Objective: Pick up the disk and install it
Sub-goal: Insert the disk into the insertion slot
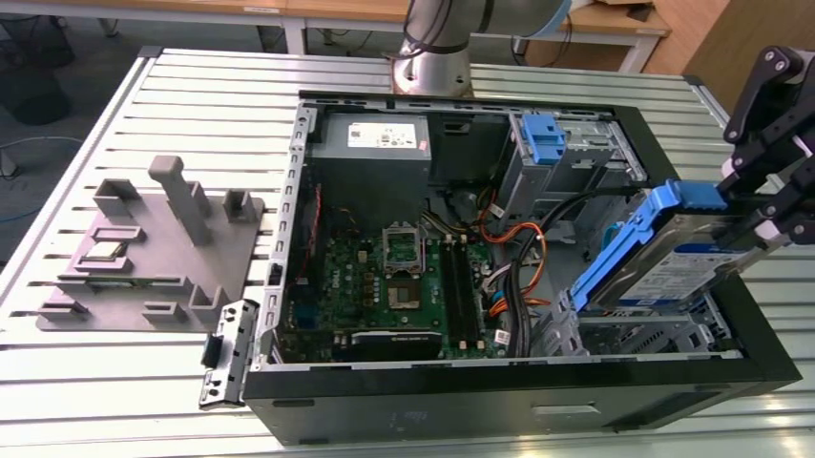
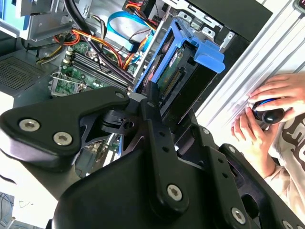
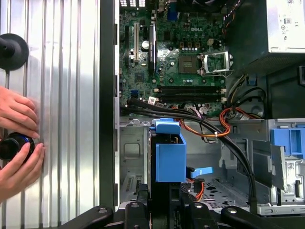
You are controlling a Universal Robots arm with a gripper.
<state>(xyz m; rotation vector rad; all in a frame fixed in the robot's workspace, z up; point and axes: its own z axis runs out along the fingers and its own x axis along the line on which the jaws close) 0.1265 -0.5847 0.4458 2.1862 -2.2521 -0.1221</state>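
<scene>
One gripper [image 1: 762, 221], fingers clamped on the disk [image 1: 688, 272] (held tilted), above the case [image 1: 484, 396]; best levelled, clearing the cables [image 1: 556, 208]

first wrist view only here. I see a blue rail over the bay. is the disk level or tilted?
Observer: Tilted. In the exterior view the disk slopes down toward the exterior view's left, with its high end in the claw.
Operator: seated?
Observer: No. Its low end hangs just above the metal bay cage, not in it.
Operator: which face is up?
Observer: Neither; the white-and-blue label faces sideways.
</scene>
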